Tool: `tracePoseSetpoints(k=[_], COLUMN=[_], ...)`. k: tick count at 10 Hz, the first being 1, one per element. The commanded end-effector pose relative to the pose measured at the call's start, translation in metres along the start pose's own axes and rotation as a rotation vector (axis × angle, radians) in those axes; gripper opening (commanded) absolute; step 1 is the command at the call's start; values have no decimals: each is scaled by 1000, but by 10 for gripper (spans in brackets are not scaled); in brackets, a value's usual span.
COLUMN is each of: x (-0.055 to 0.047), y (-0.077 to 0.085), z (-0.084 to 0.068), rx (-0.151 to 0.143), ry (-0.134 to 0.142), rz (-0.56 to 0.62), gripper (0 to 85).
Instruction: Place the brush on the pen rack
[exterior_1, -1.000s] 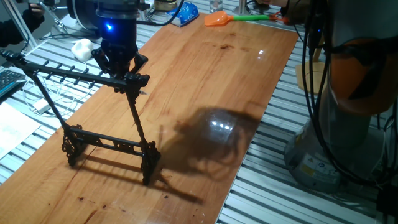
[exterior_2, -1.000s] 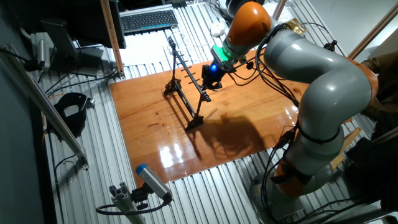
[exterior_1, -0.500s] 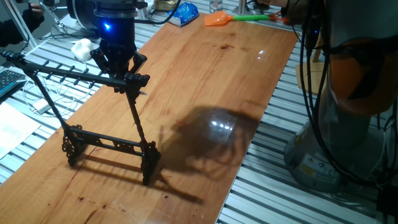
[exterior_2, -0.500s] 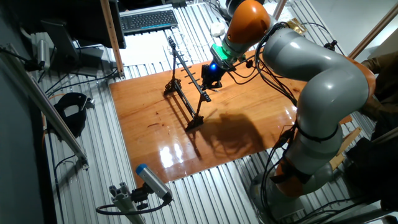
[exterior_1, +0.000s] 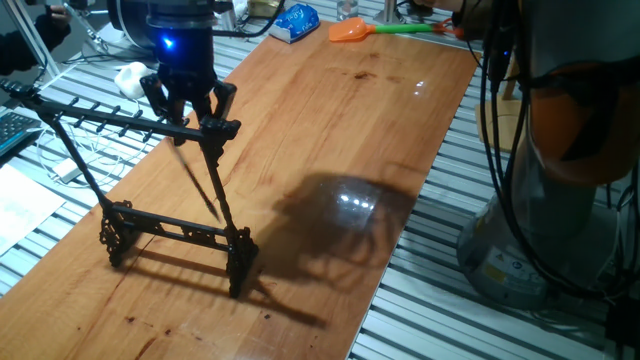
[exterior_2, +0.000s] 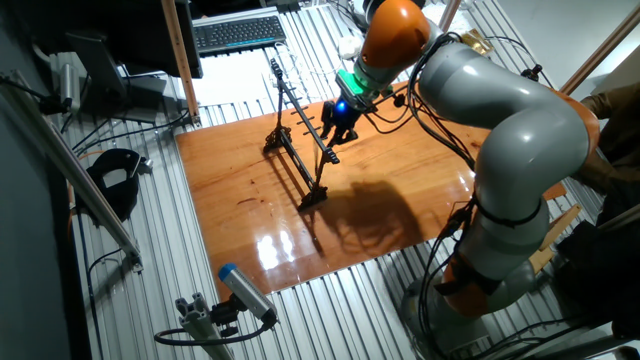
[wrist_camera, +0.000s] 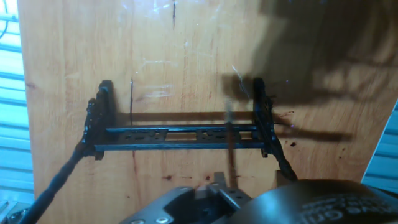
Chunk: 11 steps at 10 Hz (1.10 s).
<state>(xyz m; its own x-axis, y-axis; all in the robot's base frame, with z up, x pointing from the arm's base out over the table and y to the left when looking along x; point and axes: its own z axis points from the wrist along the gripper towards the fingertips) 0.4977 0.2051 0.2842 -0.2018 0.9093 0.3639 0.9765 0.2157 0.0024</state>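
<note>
end effector (exterior_1: 187, 112) apart over pen rack (exterior_1: 170, 228) | brush (exterior_1: 197, 180) hangs beside leg | orange spatula (exterior_1: 385, 30) far end

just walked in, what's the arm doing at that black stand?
The KUKA arm's gripper is over one end of the pen rack's top bar on the wooden table. The thin brush hangs down slanted below the bar, beside the rack's leg; in the hand view it is a blurred streak. The fingers are opening and have let it go; it hangs from the rack now.
</note>
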Motion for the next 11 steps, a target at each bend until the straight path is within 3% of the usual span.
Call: tracePoseSetpoints(k=[1, 3, 4, 5, 7, 8, 10, 11], x=[-1, -11, -19, -25, -32, -38, -54, -61], y=[2, 12, 13, 12, 8, 4, -6, -10], z=[-5, -26, -33, -36, -35, -34, -30, -29], rx=[7, 29, 37, 45, 78, 102, 143, 158], ry=[-8, -26, -43, -90, -184, -224, -275, -286], rz=[-41, -132, -202, -306, -498, -599, -763, -805], gripper=[510, 510, 340, 170, 170, 0, 0, 0])
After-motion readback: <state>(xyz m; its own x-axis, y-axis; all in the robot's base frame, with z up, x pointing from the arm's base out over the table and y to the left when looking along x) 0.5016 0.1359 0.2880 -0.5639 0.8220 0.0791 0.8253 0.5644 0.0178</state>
